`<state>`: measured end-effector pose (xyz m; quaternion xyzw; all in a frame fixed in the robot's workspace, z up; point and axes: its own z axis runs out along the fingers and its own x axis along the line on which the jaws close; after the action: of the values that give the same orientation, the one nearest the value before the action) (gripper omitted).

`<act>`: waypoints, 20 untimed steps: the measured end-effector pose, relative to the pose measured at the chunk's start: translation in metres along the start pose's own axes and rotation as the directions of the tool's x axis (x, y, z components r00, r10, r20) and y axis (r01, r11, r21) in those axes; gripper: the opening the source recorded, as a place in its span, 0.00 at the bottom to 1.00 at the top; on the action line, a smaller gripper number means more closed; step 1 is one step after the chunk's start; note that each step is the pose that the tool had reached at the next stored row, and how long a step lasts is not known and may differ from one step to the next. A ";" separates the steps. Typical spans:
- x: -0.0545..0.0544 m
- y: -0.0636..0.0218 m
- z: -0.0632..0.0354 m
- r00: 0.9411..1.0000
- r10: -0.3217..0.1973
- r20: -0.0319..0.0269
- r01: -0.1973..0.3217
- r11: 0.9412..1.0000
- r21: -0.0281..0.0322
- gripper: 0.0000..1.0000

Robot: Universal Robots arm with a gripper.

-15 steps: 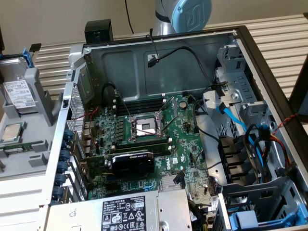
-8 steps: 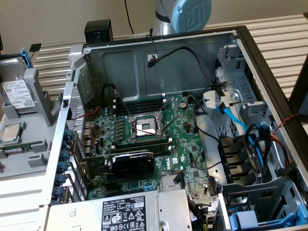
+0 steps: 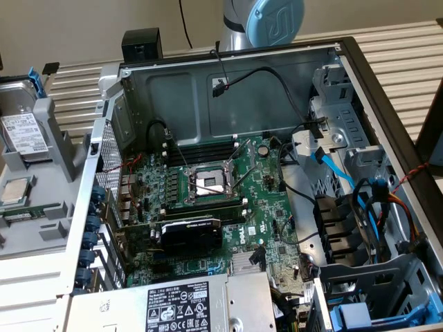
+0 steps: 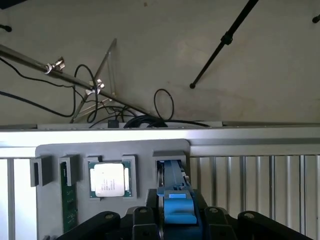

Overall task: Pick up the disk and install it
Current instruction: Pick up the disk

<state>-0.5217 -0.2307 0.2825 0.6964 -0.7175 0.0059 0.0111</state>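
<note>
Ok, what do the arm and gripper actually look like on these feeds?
The arm is a smooth silver-grey metal tube ending in a round light-blue joint cap marked with a curved grey logo. The gripper is matte black, built from chunky rounded linkage pieces with silver bolts set into the knuckles.

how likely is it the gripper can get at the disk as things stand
Probably yes: the disk stands on edge in its grey holder, top edge bare, and the gripper is lined up with it.
</note>
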 end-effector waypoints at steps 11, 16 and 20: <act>0.000 0.0011 -0.0054 1.000 0.000 -0.005 0.000 1.000 0.000 0.37; 0.000 0.0015 -0.0085 1.000 0.000 -0.008 0.000 1.000 0.000 0.37; -0.001 0.0019 -0.0112 1.000 0.001 -0.010 -0.001 1.000 0.000 0.37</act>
<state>-0.5234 -0.2297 0.2937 0.6961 -0.7178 0.0095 0.0146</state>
